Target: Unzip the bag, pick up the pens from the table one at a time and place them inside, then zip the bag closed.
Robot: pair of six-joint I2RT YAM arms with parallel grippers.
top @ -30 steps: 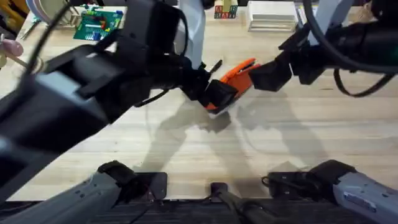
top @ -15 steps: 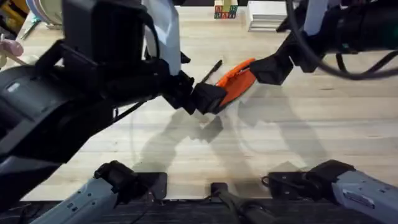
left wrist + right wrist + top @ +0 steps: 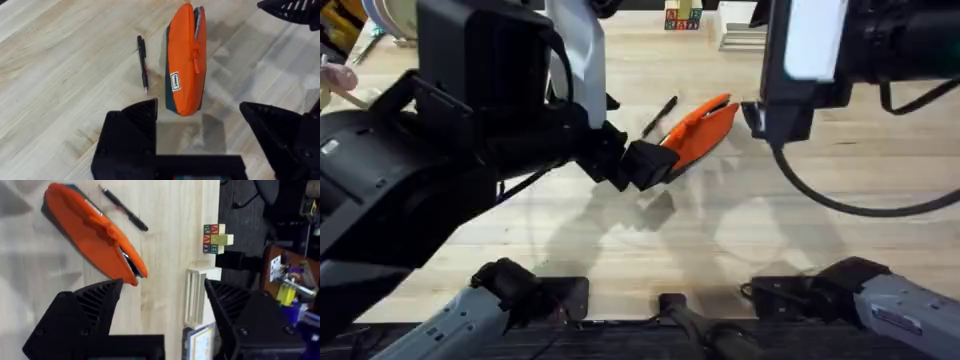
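We are hovering the left gripper [image 3: 200,145] high over the near end of the bag [image 3: 700,132], its fingers [image 3: 131,131] spread wide and holding nothing. Just beside the bag's left flank, the pen [image 3: 659,115] is lying free on the tabletop [image 3: 840,215], close alongside the orange pouch but not touching it. In the left wrist view the zip is looking part open at the bag's far end, with something slim and dark showing in the gap; we cannot tell how far the opening runs.

We are judging the pen to be the step in hand. It is calling for a straight drop with the fingers straddling the barrel crosswise near its middle, since the bag is sitting tight on one side and a wide approach could nudge it.

To the right, the right gripper [image 3: 162,312] is hanging above the bag's far end, fingers [image 3: 90,305] parted and empty. Bare boards are lying open in front of the bag; beyond it, wooden blocks [image 3: 682,17] and a white tray [image 3: 756,25] are crowding the tabletop's far edge.
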